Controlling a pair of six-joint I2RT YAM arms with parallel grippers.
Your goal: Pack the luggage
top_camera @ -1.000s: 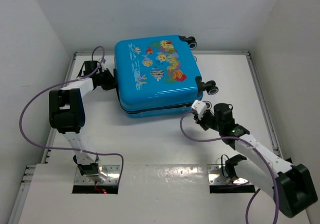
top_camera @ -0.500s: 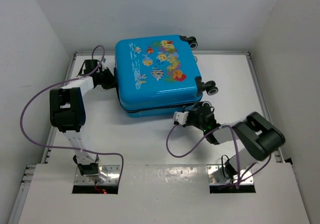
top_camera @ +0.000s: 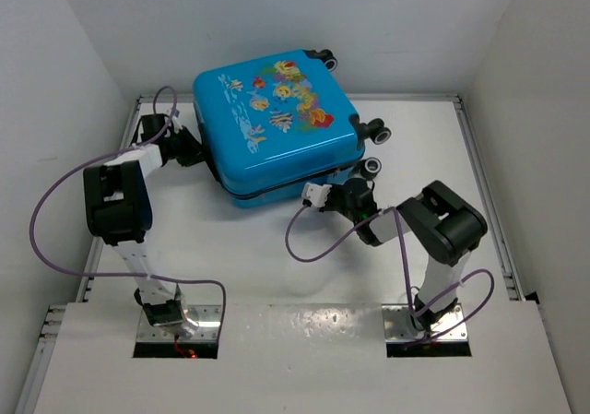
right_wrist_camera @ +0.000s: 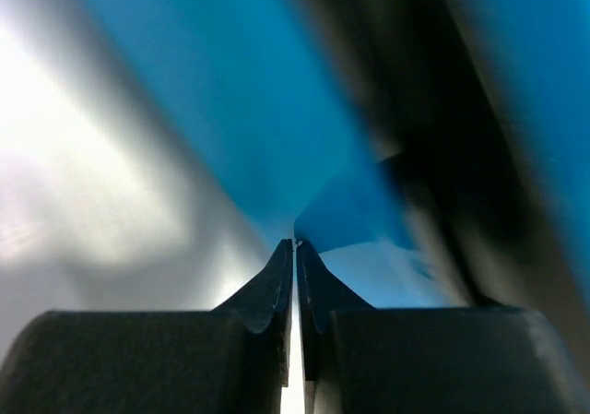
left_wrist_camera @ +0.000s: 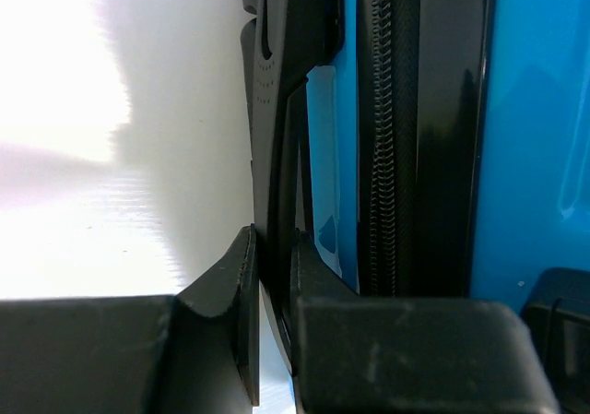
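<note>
The luggage (top_camera: 277, 124), a bright-blue hard-shell case with fish prints, lies closed and flat at the back middle of the table. My left gripper (top_camera: 189, 147) is at its left side, shut on the black handle (left_wrist_camera: 277, 137). In the left wrist view the fingers (left_wrist_camera: 272, 243) clamp that handle beside the blue shell (left_wrist_camera: 525, 110) and the black zipper band (left_wrist_camera: 383, 110). My right gripper (top_camera: 353, 185) is at the case's front right edge, below a black wheel (top_camera: 371, 166). In the right wrist view it (right_wrist_camera: 295, 243) is shut and empty, its tips against the blue shell (right_wrist_camera: 230, 91).
White walls close in the table at the back, left and right. Metal rails (top_camera: 479, 174) run along the table's sides. Purple cables (top_camera: 55, 193) loop off both arms; the right arm's cable (top_camera: 309, 248) lies on the table in front of the case.
The luggage has slid and turned to the left and back. My right arm has folded in and gone left to the case's front edge. My left gripper moved left with the handle.
</note>
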